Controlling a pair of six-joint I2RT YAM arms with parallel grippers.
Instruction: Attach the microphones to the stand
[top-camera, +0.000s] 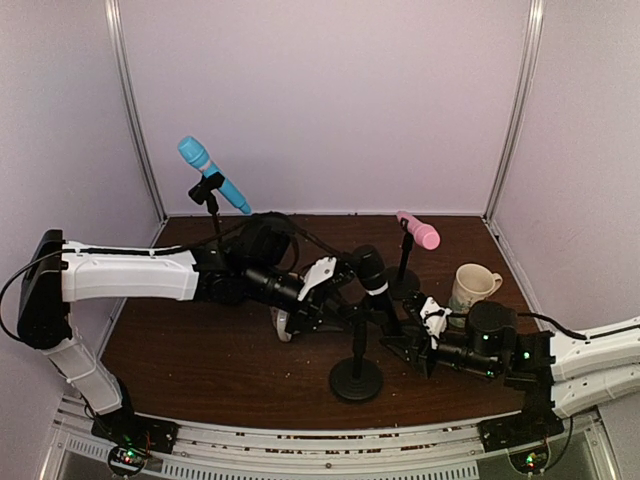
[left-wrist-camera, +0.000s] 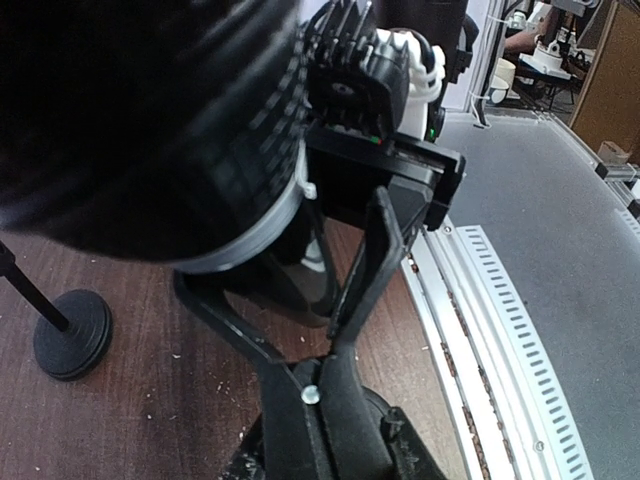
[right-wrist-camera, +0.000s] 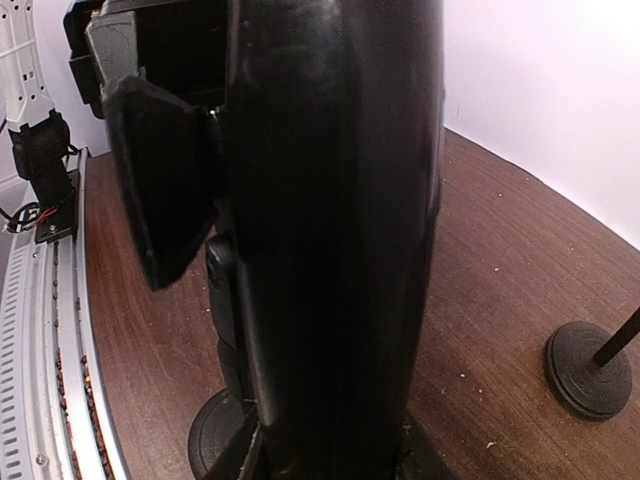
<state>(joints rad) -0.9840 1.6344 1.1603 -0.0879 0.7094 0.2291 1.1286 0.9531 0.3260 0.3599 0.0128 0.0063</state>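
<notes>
Progress: two of three done | blue microphone and pink microphone sit clipped up at rear | black microphone at front stand, in its clip, seating looks unfinished | right pincer grasps black microphone | left pincer seems clenched on clip

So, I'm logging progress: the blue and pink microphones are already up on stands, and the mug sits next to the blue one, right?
Not quite. The mug stands beside the pink microphone, on the right, not beside the blue microphone at back left. The top external view shows it. The rest holds.
</notes>
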